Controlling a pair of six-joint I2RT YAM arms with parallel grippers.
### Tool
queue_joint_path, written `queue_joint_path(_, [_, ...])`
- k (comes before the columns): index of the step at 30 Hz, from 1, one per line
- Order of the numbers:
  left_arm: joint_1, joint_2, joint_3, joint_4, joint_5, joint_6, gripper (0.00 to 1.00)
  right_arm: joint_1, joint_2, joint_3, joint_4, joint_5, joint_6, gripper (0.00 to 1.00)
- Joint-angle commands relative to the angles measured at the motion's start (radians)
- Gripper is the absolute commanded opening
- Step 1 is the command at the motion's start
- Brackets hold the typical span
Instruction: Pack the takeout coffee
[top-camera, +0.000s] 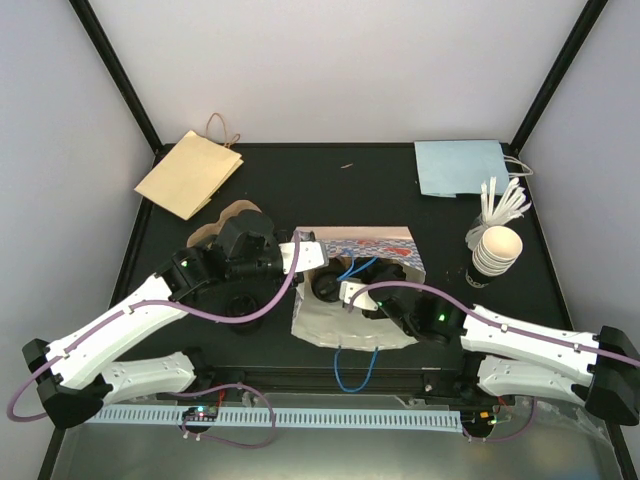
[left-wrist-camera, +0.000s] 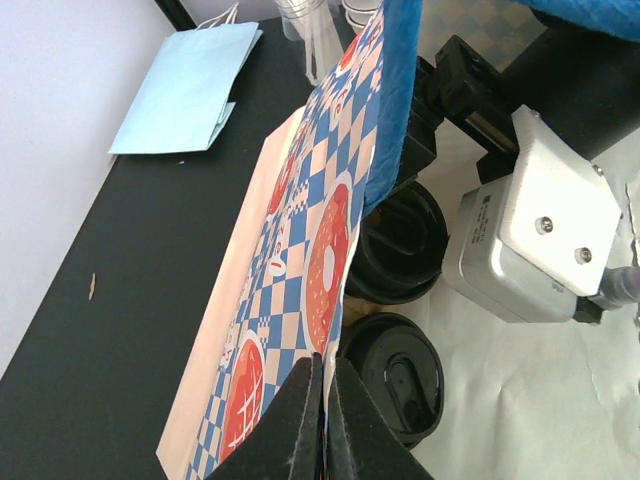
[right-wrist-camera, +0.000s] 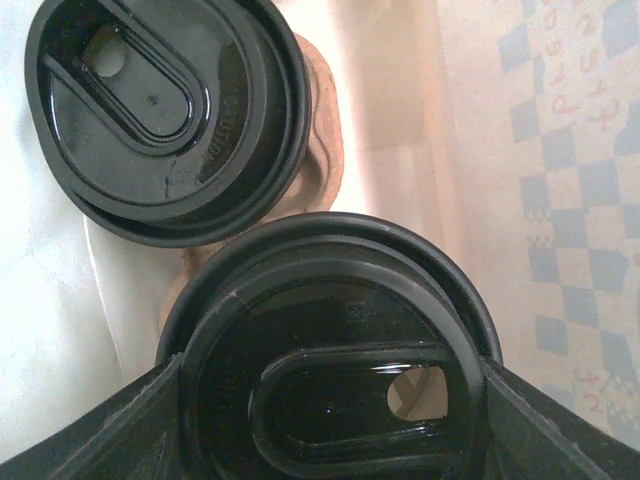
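Note:
A printed paper bag (top-camera: 372, 244) lies on its side, mouth toward the arms. My left gripper (left-wrist-camera: 325, 368) is shut on the bag's (left-wrist-camera: 300, 250) upper edge and holds it lifted. Two black-lidded coffee cups (left-wrist-camera: 397, 375) (left-wrist-camera: 402, 243) stand inside the mouth, in a brown cardboard carrier (right-wrist-camera: 326, 150). My right gripper (right-wrist-camera: 330, 400) reaches into the bag (right-wrist-camera: 560, 150). Its fingers (right-wrist-camera: 120, 430) press both sides of the nearer cup's lid (right-wrist-camera: 330, 330), so it is shut on that cup. The other cup's lid (right-wrist-camera: 165, 110) sits just beyond it. In the top view the right gripper (top-camera: 345, 292) is at the bag's mouth.
A flat brown paper bag (top-camera: 190, 172) lies at the back left and a flat blue bag (top-camera: 460, 167) at the back right. A stack of paper cups (top-camera: 495, 252) and white stirrers (top-camera: 503, 203) stand at the right. Part of another cardboard carrier (top-camera: 238, 213) shows behind the left arm.

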Motion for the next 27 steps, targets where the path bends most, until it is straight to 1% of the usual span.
queue_joint_path(1, [-0.016,-0.022,0.015,0.002,0.025,0.016,0.01,-0.014,0.006,-0.013,0.011,0.042,-0.009,0.68])
queue_joint_path(6, [-0.026,-0.017,0.019,0.002,0.020,0.015,0.02,-0.014,0.010,0.004,-0.035,-0.008,0.019,0.68])
queue_joint_path(11, [-0.033,-0.012,0.021,0.003,0.005,0.016,0.02,-0.014,0.012,0.013,-0.105,-0.024,0.030,0.68])
queue_joint_path(17, [-0.037,-0.009,0.024,0.002,-0.006,0.019,0.01,-0.014,0.015,0.022,-0.141,-0.006,0.048,0.67])
queue_joint_path(23, [-0.041,-0.001,0.024,-0.002,-0.019,0.019,0.02,-0.014,0.011,0.069,-0.212,0.008,0.121,0.67])
queue_joint_path(27, [-0.041,-0.003,0.021,-0.005,-0.050,0.024,0.02,-0.014,-0.027,0.069,-0.249,0.016,0.148,0.67])
